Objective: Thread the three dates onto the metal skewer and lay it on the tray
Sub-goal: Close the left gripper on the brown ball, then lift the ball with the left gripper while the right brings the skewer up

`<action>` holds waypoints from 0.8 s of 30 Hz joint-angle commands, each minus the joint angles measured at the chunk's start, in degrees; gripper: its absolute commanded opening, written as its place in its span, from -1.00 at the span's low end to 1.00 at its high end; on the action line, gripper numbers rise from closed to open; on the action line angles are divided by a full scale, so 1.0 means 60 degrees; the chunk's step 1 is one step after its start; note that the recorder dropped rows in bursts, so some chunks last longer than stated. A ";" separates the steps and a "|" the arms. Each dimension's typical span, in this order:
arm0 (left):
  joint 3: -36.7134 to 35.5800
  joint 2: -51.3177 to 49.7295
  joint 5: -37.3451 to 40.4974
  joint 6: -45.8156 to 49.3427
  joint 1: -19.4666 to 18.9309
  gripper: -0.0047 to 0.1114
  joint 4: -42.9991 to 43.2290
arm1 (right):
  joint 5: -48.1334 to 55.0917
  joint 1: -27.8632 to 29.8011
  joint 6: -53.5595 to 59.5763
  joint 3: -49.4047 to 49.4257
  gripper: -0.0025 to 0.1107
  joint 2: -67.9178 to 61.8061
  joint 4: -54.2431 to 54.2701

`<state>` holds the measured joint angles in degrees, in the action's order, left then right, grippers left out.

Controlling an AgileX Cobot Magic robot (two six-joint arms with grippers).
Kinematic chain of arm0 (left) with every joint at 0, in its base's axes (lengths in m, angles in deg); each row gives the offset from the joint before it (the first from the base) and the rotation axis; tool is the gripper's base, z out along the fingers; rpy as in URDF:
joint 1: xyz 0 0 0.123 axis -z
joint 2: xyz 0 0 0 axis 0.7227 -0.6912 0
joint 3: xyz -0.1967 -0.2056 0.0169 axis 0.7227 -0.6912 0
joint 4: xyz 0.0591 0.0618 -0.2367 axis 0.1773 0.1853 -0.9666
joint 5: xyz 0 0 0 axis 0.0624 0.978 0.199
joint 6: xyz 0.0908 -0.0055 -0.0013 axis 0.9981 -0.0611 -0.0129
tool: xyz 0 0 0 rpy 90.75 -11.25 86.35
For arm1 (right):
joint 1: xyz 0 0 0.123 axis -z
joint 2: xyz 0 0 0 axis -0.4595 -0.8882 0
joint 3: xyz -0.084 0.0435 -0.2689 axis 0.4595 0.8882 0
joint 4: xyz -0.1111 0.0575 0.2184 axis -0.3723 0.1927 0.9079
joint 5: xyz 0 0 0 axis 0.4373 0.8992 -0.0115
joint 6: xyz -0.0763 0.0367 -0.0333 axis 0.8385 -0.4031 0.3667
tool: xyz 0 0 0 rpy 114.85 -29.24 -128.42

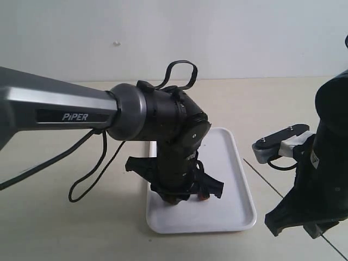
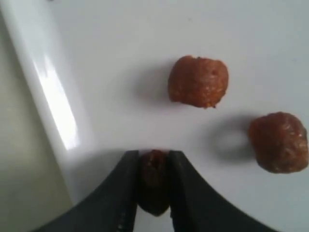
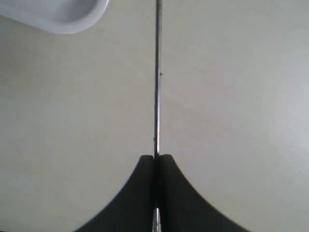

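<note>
Three reddish-brown dates sit on the white tray [image 2: 96, 72]. In the left wrist view one date [image 2: 154, 181] is pinched between the fingers of my left gripper [image 2: 153, 157], which is shut on it just above the tray floor. Two other dates lie loose beyond it, one [image 2: 198, 80] nearer and one [image 2: 279, 141] off to the side. In the exterior view the left gripper [image 1: 182, 194] stands over the tray [image 1: 234, 212], hiding most of the dates. My right gripper [image 3: 155, 158] is shut on the metal skewer [image 3: 157, 72], which runs straight out over the table.
The tray's corner [image 3: 58, 14] shows at the edge of the right wrist view. The right arm [image 1: 318, 185] stands on the beige table [image 1: 54, 217] to the tray's right. Black cables [image 1: 89, 179] hang from the left arm beside the tray.
</note>
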<state>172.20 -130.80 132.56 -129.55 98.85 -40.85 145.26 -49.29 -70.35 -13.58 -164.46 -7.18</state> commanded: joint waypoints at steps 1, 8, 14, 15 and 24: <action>-0.0061 0.0293 0.0221 0.0309 -0.0095 -0.45 0.0013 | 0.0032 -0.0004 0.0021 -0.0093 -0.96 -0.0009 0.0094; -0.0061 0.1745 0.0199 0.0641 -0.0545 -0.45 -0.0043 | -0.0260 -0.0004 0.0134 -0.0093 -0.96 -0.0009 0.0619; -0.0061 0.2725 0.0151 0.1225 -0.1119 -0.46 -0.0654 | -0.0343 -0.0004 0.0595 -0.0093 -0.96 -0.0009 0.1067; -0.0061 0.2861 0.0151 0.1442 -0.1258 -0.46 -0.0914 | -0.0403 -0.0004 0.0805 -0.0093 -0.96 -0.0009 0.1308; -0.0061 0.3329 -0.0183 0.4590 -0.2659 -0.46 -0.4831 | -0.1359 -0.0004 0.4143 -0.0073 -0.96 -0.0009 0.5209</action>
<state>171.84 -111.31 132.97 -107.16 84.24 -63.92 139.28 -49.29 -50.00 -13.58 -164.46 19.33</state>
